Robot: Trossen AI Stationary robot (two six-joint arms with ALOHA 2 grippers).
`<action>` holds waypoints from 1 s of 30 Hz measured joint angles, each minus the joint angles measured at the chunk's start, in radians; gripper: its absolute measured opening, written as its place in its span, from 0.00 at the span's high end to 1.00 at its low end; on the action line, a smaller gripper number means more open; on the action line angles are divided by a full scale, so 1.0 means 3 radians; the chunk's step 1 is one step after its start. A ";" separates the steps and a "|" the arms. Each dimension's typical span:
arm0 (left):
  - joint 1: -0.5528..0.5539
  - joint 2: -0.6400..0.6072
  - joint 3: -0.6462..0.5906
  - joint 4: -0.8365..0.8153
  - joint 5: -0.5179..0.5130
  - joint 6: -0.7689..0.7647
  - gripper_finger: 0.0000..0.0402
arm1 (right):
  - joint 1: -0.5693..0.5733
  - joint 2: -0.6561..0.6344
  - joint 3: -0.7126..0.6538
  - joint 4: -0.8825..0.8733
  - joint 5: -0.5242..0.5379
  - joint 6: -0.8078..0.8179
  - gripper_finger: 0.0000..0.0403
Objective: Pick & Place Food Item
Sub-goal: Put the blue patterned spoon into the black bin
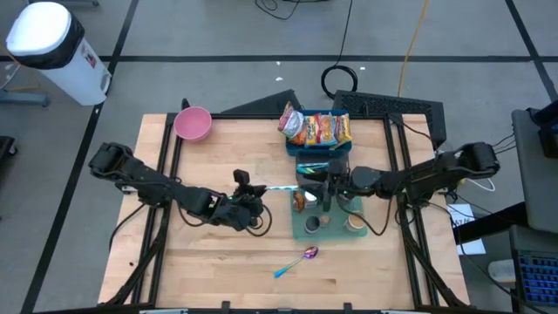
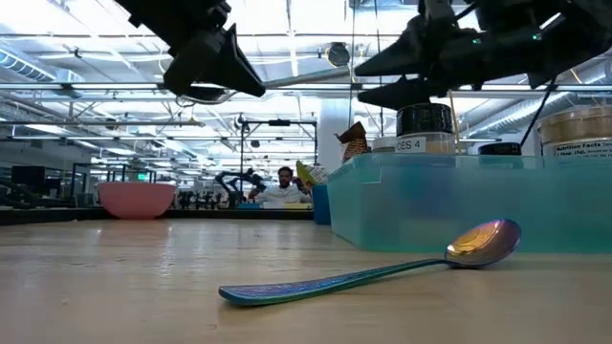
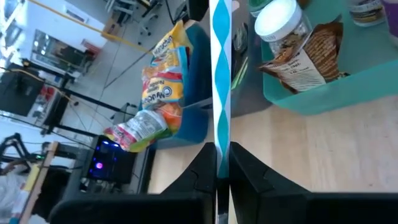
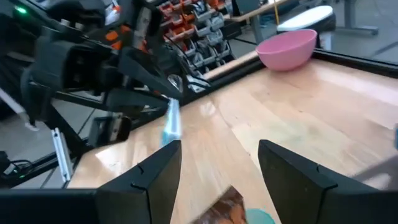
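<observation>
Above the table's middle, left end effector (image 3: 222,163) clamps a blue-and-white stick (image 3: 221,74); right end effector (image 4: 219,163) hangs half-open, empty

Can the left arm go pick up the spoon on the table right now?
Probably not yet: the left gripper is shut on a blue utensil, so it has no free fingers. The spoon itself lies in the open on the table, nothing around it.

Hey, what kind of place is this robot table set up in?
Probably a large industrial lab or workshop. The low view shows a high ceiling with strip lights and another robot arm far off; cables run over a taped grey floor.
</observation>
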 joint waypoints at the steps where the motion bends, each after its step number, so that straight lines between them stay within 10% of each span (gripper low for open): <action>1: 0.0017 0.0000 0.0000 -0.0001 0.0029 -0.0021 0.95 | -0.0002 0.0057 0.0027 0.0042 -0.0004 0.0000 0.49; 30: 0.0131 -0.0003 0.0008 -0.0350 0.0042 -0.0246 0.93 | 0.0008 0.0362 0.0334 0.0104 -0.0443 0.0039 0.49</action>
